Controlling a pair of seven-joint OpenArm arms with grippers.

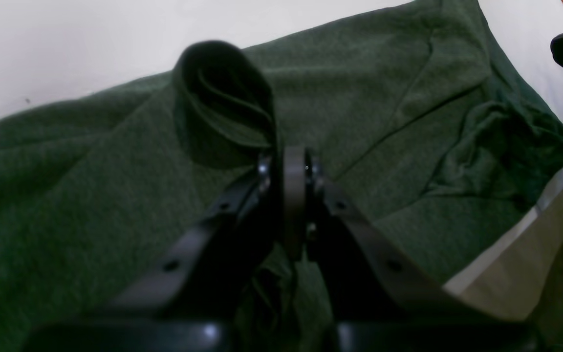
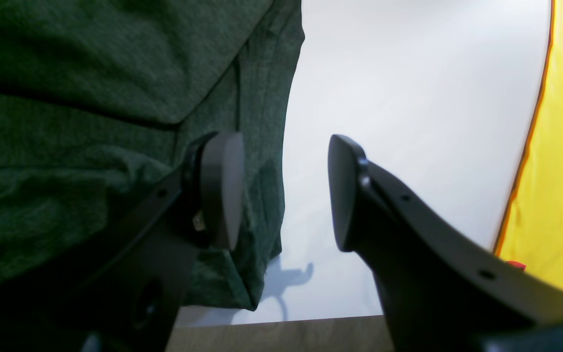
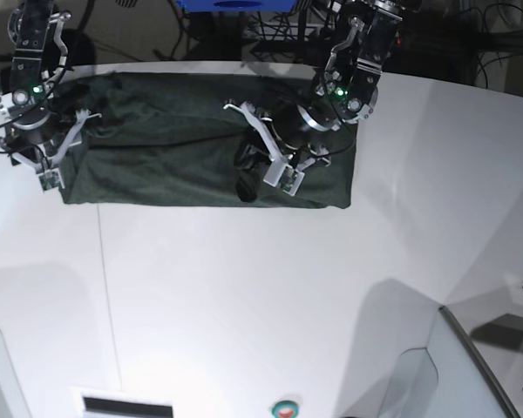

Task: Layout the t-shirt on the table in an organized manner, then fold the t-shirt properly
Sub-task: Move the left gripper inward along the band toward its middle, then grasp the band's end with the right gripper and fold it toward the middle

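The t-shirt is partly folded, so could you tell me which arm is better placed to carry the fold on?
Left. The left gripper is shut on a raised flap of the t-shirt, mid-cloth. The right gripper hangs open at the shirt's edge, holding nothing.

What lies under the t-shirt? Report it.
The white table lies under the t-shirt, showing bare all around it. The shut left gripper pinches a raised fold. Whatever sits beneath the cloth itself is covered and cannot be seen.

Base view looks down from above; both wrist views sit close over the t-shirt (image 3: 200,165).
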